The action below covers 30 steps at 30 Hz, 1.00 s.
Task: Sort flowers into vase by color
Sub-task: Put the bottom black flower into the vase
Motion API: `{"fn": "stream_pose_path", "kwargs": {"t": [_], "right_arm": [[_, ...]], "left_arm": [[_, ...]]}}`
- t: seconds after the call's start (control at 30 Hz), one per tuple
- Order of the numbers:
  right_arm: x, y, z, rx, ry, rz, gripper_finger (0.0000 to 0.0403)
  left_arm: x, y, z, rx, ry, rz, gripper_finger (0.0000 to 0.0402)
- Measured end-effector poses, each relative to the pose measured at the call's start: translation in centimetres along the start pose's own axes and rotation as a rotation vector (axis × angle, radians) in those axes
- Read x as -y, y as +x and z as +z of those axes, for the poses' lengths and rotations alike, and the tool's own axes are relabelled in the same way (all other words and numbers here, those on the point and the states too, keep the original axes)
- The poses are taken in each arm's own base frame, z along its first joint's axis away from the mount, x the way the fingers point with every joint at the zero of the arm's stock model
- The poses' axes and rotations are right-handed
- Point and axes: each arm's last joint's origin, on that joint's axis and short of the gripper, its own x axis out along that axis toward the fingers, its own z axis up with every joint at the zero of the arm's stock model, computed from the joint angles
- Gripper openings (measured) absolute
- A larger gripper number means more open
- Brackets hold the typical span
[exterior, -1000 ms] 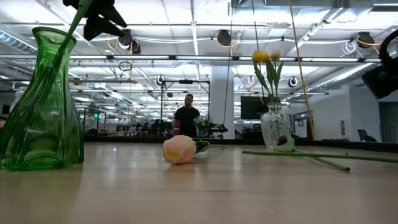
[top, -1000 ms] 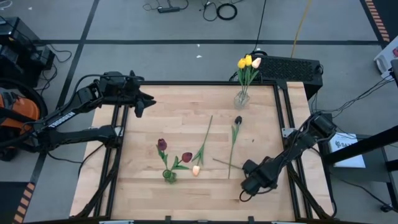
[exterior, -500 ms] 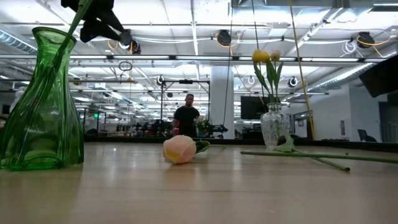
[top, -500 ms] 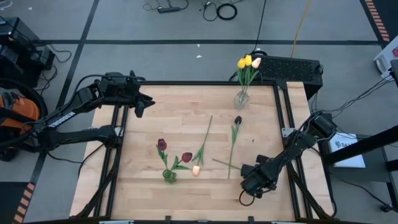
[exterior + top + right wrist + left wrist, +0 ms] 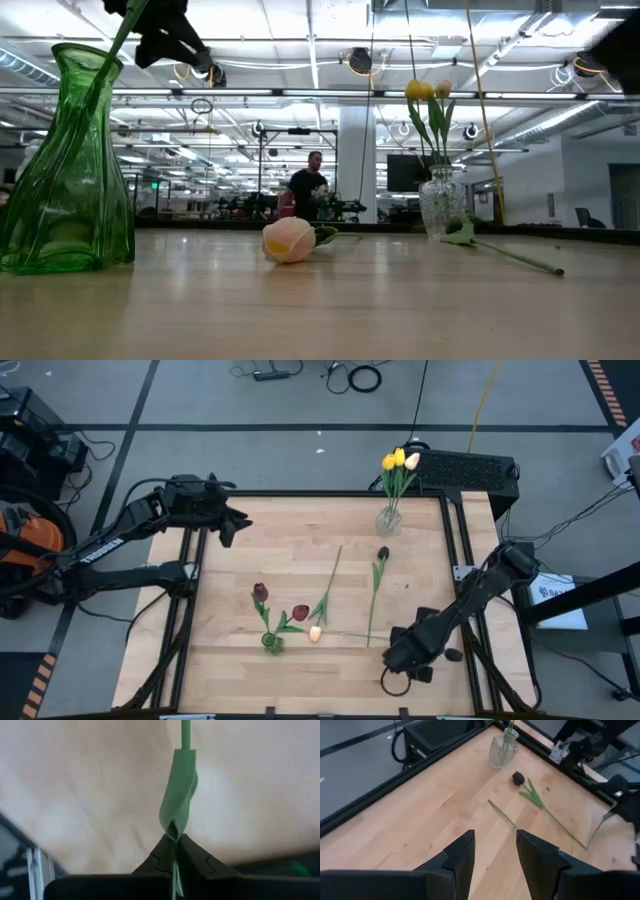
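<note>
Green stem [image 5: 185, 732] pinched in closed jaws of right gripper [image 5: 398, 657], right of green vase [image 5: 271, 644] on desk [image 5: 280, 540]; best lifted slowly, head trailing. Left gripper [image 5: 494, 851] idle, jaws narrowly parted.

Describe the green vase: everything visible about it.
The green vase looks like translucent green glass, ribbed lengthwise, wide at the base and narrowing to a neck with a flared rim. It stands upright on the wooden table, toward its front edge. Stems of dark red tulips lean out of its mouth.
</note>
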Motion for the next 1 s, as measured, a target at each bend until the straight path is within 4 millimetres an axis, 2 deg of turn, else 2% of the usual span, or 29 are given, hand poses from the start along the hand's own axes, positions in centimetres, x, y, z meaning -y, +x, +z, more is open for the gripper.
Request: {"fn": "stream_pose_path", "kwargs": {"t": [0.17,0.3,0.4,0.53,0.6,0.7,0.83,1.0], "right_arm": [[1.0,-7.1,-0.3,-0.036,0.005,-0.032,0.0002],[2.0,-12.7,0.5,0.13,0.025,0.125,0.0001],[3.8,-16.4,1.3,0.244,0.09,0.212,0.0001],[6.3,-19.8,2.4,0.39,0.18,0.258,0.0001],[7.8,-20.6,3.1,0.415,0.23,0.274,0.0001],[9.4,-20.5,4.5,0.411,0.277,0.263,0.0],[10.4,-19.4,7.5,0.333,0.266,0.272,0.0],[10.9,-17.6,12.1,0.226,0.23,0.311,0.0]], "left_arm": [[0.2,1.3,0.6,-0.016,0.012,-0.1,0.0152],[0.6,2.6,1.7,0.021,0.058,-0.253,0.0152],[1.4,3.2,2.8,0.094,0.115,-0.358,0.0152],[3.0,2.7,4.2,0.183,0.252,-0.441,0.0152],[3.9,2.1,4.9,0.205,0.317,-0.465,0.0152],[5.4,1.1,6.2,0.222,0.417,-0.489,0.0152],[6.8,0.3,7.4,0.174,0.53,-0.421,0.0152],[7.3,-0.6,7.8,0.102,0.595,-0.374,0.0152]]}}
